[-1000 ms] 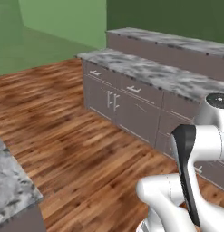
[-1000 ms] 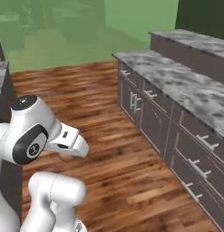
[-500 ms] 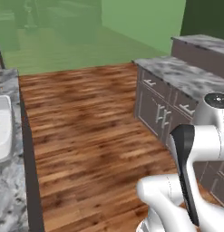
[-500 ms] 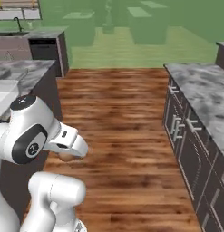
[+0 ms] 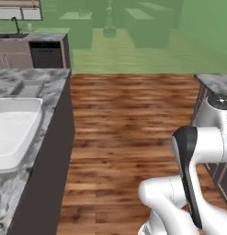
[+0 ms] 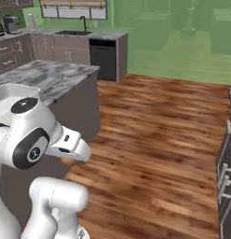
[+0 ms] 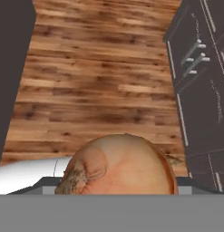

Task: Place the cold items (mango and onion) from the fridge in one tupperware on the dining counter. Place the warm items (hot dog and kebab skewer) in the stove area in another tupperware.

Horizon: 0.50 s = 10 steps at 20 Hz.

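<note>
A tan, papery-skinned onion [image 7: 120,165] bulges up at the bottom of the hand view, right at the gripper and well above the wooden floor [image 7: 99,86]. It hides the finger tips, and the jaws stand wide around it. In the right base view the white hand [image 6: 70,145] points forward and down beside the arm's big shoulder joint, over the floor and next to the island counter.
An island counter [image 5: 46,85] with a white basin [image 5: 14,133] runs along the left. Dark cabinets with handles [image 7: 195,54] stand to the right. A dishwasher [image 6: 104,58] and a back counter with a sink sit further off. Wooden floor [image 5: 128,119] stretches ahead between them.
The whole picture has swung as the base turned. The grey cabinets slid off to the right and the island counter with the basin came in at the left. The arm's pose is unchanged.
</note>
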Available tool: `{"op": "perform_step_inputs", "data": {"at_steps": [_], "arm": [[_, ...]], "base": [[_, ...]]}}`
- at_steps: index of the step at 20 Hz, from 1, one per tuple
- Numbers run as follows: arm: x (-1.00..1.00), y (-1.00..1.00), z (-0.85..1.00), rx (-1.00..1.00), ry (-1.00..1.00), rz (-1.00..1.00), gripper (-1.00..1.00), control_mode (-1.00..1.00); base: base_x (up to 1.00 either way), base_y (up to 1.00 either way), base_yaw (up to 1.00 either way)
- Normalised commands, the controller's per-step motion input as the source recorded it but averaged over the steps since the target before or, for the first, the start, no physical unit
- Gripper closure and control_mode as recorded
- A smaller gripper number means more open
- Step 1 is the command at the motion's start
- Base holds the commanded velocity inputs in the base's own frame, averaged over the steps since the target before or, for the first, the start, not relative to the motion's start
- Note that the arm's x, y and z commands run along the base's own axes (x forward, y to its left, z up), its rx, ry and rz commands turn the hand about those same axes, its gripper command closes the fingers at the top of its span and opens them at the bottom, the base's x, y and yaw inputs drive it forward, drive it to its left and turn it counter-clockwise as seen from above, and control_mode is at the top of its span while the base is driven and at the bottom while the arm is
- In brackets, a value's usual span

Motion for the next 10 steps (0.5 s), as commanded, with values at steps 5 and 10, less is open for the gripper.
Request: {"op": "perform_step_inputs", "data": {"at_steps": [5,10], "arm": [[0.0,0.0,0.0,0.0,0.0,0.0,1.0,1.0],[0.0,0.0,0.0,0.0,0.0,0.0,1.0,1.0]], "base": [[0.67,-0.44,0.61],[0.49,-0.4,0.62]]}}
